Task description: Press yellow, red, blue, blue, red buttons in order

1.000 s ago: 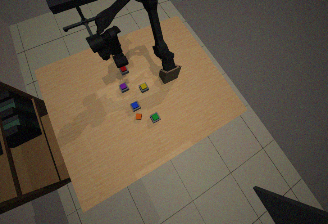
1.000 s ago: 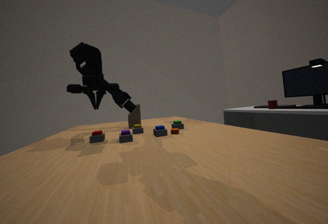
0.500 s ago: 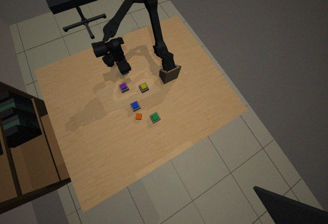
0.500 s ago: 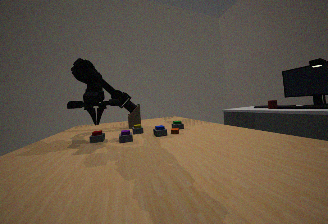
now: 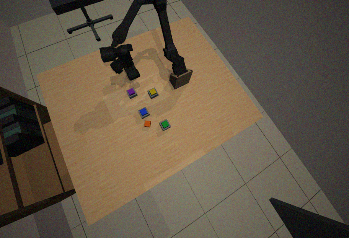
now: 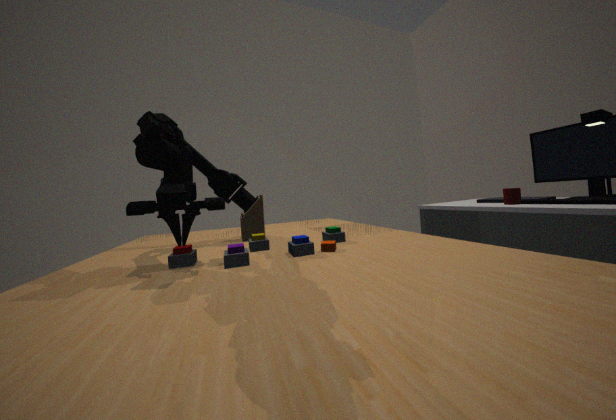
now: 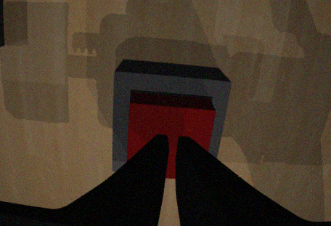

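Note:
My gripper (image 6: 182, 244) (image 7: 171, 146) is shut with nothing between its fingers, only a narrow gap. Its tips are at the top of the red button (image 6: 182, 249) (image 7: 170, 123), touching it or just above; I cannot tell which. The red cap stands above its grey housing in the exterior view. In the top view the arm hides the red button. The yellow button (image 5: 152, 91) (image 6: 258, 236) stands nearest the arm's base. The blue button (image 5: 143, 111) (image 6: 300, 239) stands beside the orange block. Both caps stand raised.
The purple button (image 5: 131, 91) (image 6: 236, 248) stands between the red and blue buttons. The green button (image 5: 165, 123) (image 6: 332, 229) is at the far side from red. An orange block (image 5: 147, 123) (image 6: 328, 246) lies between blue and green. The arm's base mount (image 5: 180, 79) (image 6: 252, 220) stands behind yellow.

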Action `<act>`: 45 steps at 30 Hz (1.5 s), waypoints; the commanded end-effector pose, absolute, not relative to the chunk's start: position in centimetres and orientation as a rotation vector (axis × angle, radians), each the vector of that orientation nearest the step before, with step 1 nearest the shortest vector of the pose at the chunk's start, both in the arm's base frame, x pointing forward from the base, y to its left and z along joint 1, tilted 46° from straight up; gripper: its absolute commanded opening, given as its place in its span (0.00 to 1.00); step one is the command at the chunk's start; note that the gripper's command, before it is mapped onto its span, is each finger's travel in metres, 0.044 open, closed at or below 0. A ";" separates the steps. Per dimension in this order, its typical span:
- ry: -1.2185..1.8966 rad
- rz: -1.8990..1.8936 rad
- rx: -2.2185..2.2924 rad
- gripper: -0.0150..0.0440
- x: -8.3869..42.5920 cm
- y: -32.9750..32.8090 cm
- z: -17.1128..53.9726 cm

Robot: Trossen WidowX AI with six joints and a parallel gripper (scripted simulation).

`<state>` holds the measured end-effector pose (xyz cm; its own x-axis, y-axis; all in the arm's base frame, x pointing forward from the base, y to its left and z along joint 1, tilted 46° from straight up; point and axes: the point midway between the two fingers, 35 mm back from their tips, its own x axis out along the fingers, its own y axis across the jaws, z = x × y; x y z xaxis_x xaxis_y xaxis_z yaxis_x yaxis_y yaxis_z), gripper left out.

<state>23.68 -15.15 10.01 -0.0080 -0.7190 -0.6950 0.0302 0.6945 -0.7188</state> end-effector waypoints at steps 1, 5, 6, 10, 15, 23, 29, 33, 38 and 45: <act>1.476 -0.644 -0.604 0.29 23.6 -15.6 9.5; 1.476 -0.645 -0.604 0.29 23.6 -15.9 9.2; 1.476 -0.645 -0.604 0.29 23.6 -15.9 9.2; 1.476 -0.645 -0.604 0.29 23.6 -15.9 9.2; 1.476 -0.645 -0.604 0.29 23.6 -15.9 9.2; 1.474 -0.649 -0.602 0.29 23.7 -15.3 9.8; 1.477 -0.644 -0.603 0.29 23.6 -13.4 11.6; 1.472 -0.619 -0.589 0.42 25.2 -11.7 10.6; 1.474 -0.556 -0.552 0.64 29.3 -5.2 6.8; 1.496 -0.534 -0.535 0.93 30.9 5.2 0.3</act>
